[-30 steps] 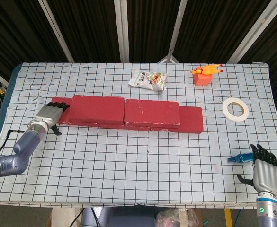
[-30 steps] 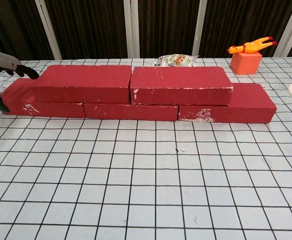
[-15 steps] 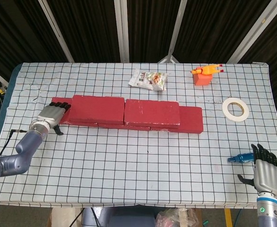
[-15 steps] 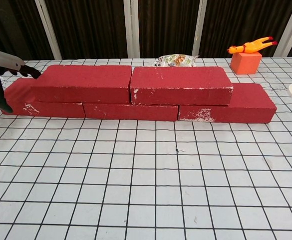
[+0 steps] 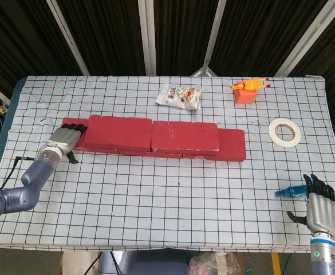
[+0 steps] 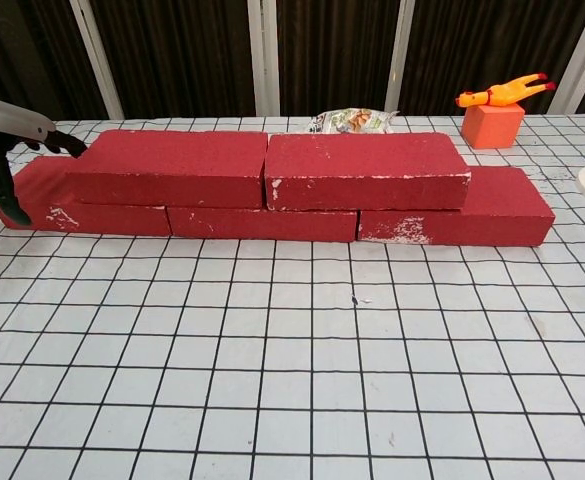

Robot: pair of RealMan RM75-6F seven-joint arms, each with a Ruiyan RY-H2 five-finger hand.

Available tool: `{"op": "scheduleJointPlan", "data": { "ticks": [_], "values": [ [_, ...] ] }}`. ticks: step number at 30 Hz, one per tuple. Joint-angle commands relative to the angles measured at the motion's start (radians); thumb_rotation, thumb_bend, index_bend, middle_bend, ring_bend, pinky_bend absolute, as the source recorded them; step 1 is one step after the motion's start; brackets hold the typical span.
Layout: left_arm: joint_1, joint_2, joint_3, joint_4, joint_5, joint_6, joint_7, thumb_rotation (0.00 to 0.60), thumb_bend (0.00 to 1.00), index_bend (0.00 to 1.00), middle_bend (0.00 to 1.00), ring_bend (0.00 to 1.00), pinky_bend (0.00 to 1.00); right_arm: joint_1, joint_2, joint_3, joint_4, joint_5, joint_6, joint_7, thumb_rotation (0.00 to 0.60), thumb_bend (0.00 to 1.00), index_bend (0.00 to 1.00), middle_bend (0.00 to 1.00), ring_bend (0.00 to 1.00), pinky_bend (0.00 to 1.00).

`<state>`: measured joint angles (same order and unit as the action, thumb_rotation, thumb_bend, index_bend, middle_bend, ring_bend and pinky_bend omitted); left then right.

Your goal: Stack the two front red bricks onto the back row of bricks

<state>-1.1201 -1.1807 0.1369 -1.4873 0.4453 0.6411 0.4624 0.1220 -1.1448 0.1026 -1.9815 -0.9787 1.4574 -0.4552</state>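
Observation:
Three red bricks lie end to end as a bottom row point(image 5: 231, 144) point(image 6: 262, 222). Two more red bricks lie on top of it: a left one point(image 5: 119, 125) point(image 6: 172, 165) and a right one point(image 5: 184, 136) point(image 6: 367, 170), end against end. My left hand point(image 5: 63, 140) point(image 6: 12, 135) is at the row's left end, holding nothing. Its fingertips touch the left end of the upper left brick, and its thumb hangs in front of the bottom brick. My right hand point(image 5: 320, 206) rests at the front right of the table, far from the bricks, fingers spread and empty.
A snack packet point(image 5: 180, 96) lies behind the bricks. An orange block point(image 6: 492, 120) with a rubber chicken toy point(image 5: 245, 93) stands at the back right. A tape roll point(image 5: 284, 132) lies right of the bricks. A small blue object point(image 5: 289, 192) lies by my right hand.
My left hand has edged to the right against the upper left brick, and both upper bricks have slid slightly right along the bottom row. The right hand has not moved.

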Motion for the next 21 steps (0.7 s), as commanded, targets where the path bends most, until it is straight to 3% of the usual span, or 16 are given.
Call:
{"op": "scheduleJointPlan", "data": {
  "ticks": [1, 8, 14, 18, 21],
  "values": [
    [0.0, 0.002, 0.001, -0.002, -0.002, 0.002, 0.0, 0.6, 0.0, 0.02, 0.0, 0.0, 0.02, 0.0, 0.0, -0.001, 0.0, -0.001, 0.0, 0.0, 0.6, 0.18, 0.05, 0.0, 0.0, 0.0],
    [0.008, 0.036, -0.001, -0.031, 0.004, 0.015, -0.011, 0.6, 0.0, 0.04, 0.0, 0.0, 0.02, 0.002, -0.004, -0.003, 0.0, -0.002, 0.001, -0.006, 0.6, 0.18, 0.05, 0.0, 0.0, 0.0],
    [0.067, 0.15, -0.018, -0.161, 0.055, 0.078, -0.081, 0.6, 0.0, 0.05, 0.0, 0.0, 0.02, 0.005, -0.008, -0.005, 0.001, -0.002, -0.003, -0.011, 0.6, 0.18, 0.05, 0.0, 0.0, 0.0],
    [0.232, 0.198, -0.03, -0.292, 0.263, 0.285, -0.2, 0.6, 0.0, 0.05, 0.0, 0.0, 0.02, 0.007, -0.009, -0.011, 0.002, -0.022, -0.008, -0.009, 0.6, 0.18, 0.05, 0.0, 0.0, 0.0],
    [0.363, 0.18, -0.001, -0.326, 0.435, 0.443, -0.253, 0.6, 0.0, 0.05, 0.0, 0.0, 0.02, 0.007, -0.014, -0.022, 0.009, -0.059, -0.008, -0.002, 0.6, 0.18, 0.05, 0.0, 0.0, 0.0]
  ]
}}
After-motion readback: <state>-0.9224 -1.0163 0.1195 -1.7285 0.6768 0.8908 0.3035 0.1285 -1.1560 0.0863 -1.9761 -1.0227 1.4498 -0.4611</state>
